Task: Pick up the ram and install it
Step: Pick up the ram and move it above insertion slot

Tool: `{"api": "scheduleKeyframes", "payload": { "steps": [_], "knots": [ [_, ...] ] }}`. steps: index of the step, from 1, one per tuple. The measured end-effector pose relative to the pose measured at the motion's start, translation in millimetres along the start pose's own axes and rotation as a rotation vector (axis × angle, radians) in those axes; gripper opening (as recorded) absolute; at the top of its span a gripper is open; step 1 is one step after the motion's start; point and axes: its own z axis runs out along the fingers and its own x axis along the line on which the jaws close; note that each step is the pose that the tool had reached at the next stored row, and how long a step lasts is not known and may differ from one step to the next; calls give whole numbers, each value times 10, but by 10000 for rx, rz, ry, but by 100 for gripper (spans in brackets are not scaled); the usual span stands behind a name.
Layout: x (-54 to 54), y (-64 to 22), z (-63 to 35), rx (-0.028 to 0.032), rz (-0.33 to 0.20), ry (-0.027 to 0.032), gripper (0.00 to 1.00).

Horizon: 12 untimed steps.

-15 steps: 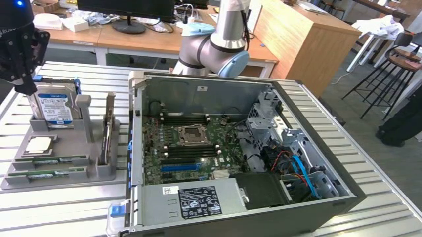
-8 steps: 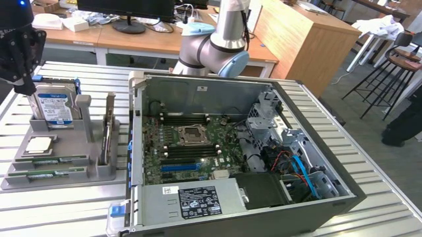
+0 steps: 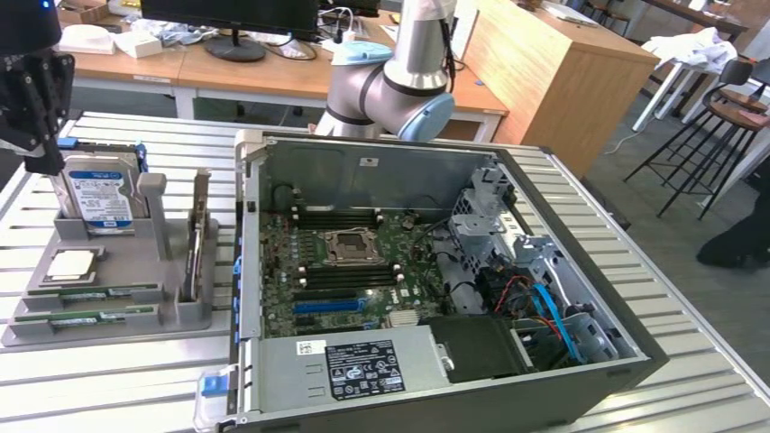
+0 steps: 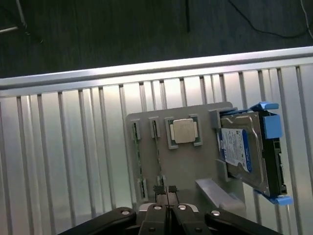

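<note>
Two sticks, the ram [image 3: 94,290] and its twin [image 3: 85,317], lie in a tray [image 3: 180,317] on the slatted metal worktop [image 3: 121,388], with desks [image 3: 132,72] beyond. The end effector [image 4: 168,192], partly cut off, is closed and empty.

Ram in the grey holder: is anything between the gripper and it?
Nothing visible. The shut gripper hangs above the holder, and the ram and its twin lie uncovered in their slots; the hard drive stands off to one side.
</note>
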Motion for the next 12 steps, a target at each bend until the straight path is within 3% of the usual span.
{"api": "scheduleKeyframes", "payload": {
  "steps": [9,12],
  "knots": [
    [0,0,10,-37,-1610,80,10],
    [0,0,10,-39,-1698,84,10]
  ]
}}
